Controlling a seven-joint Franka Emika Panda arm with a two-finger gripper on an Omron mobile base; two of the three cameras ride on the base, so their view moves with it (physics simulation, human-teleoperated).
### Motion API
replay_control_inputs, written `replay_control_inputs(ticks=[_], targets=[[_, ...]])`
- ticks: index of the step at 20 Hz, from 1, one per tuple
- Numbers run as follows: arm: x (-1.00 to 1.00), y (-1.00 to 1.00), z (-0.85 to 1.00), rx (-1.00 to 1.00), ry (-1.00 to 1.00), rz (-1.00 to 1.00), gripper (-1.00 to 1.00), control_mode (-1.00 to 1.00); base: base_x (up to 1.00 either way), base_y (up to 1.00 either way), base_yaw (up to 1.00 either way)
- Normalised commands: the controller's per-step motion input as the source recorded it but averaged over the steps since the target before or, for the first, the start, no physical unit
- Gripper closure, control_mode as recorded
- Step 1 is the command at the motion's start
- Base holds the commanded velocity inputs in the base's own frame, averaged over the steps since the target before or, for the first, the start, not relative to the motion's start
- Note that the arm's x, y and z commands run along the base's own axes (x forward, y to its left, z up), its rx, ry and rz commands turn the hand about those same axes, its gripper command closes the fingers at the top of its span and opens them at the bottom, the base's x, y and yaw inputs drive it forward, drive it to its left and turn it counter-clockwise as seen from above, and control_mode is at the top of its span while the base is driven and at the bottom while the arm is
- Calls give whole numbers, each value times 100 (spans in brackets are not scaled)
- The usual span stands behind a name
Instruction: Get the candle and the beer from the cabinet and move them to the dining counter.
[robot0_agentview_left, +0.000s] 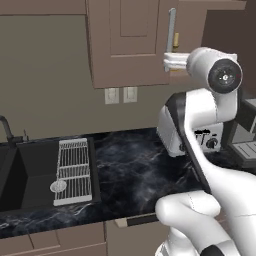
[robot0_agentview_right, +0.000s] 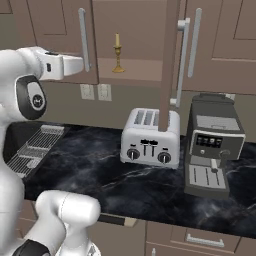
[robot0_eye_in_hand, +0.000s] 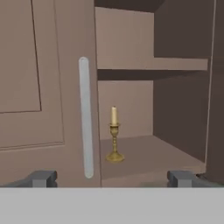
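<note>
My gripper (robot0_eye_in_hand: 113, 178) is raised in front of the cabinet (robot0_agentview_right: 135, 35), its two fingers (robot0_eye_in_hand: 41, 178) spread wide with nothing between them; in the hand view the tips sit low, one below the closed door and one below the open compartment. One candle (robot0_eye_in_hand: 114, 135) stands upright on the lower shelf of the cabinet, just past the edge of the closed left door (robot0_eye_in_hand: 43, 87); it is a single golden candlestick with a pale taper on top, apart from my fingers. In the right base view the same candle (robot0_agentview_right: 117, 53) shows in the gap between two doors; the right door (robot0_agentview_right: 169, 60) swings out toward the room, edge-on. I count three long silver bar handles in that view, and one handle (robot0_eye_in_hand: 86, 118) close before my hand camera. Two shelves show inside. I cannot see a beer bottle from where I look. Below, on the black marbled worktop (robot0_agentview_right: 100, 175), sit one silver toaster (robot0_agentview_right: 150, 137) with two knobs and one grey coffee machine (robot0_agentview_right: 212, 145) just beside it; one sink (robot0_agentview_left: 30, 175) holds one wire rack (robot0_agentview_left: 74, 170); two wall outlets (robot0_agentview_left: 120, 95) sit under the cabinet.
</note>
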Motion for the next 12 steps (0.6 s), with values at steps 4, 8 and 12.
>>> replay_control_inputs(ticks=[4,8,12], targets=[[-5,10,-2,0,0,43,-100,-100,0,0,0],[-2,12,-4,0,-6,34,-100,-100,0,0,0],[-1,0,-1,0,-10,21,-100,-100,0,0,0]])
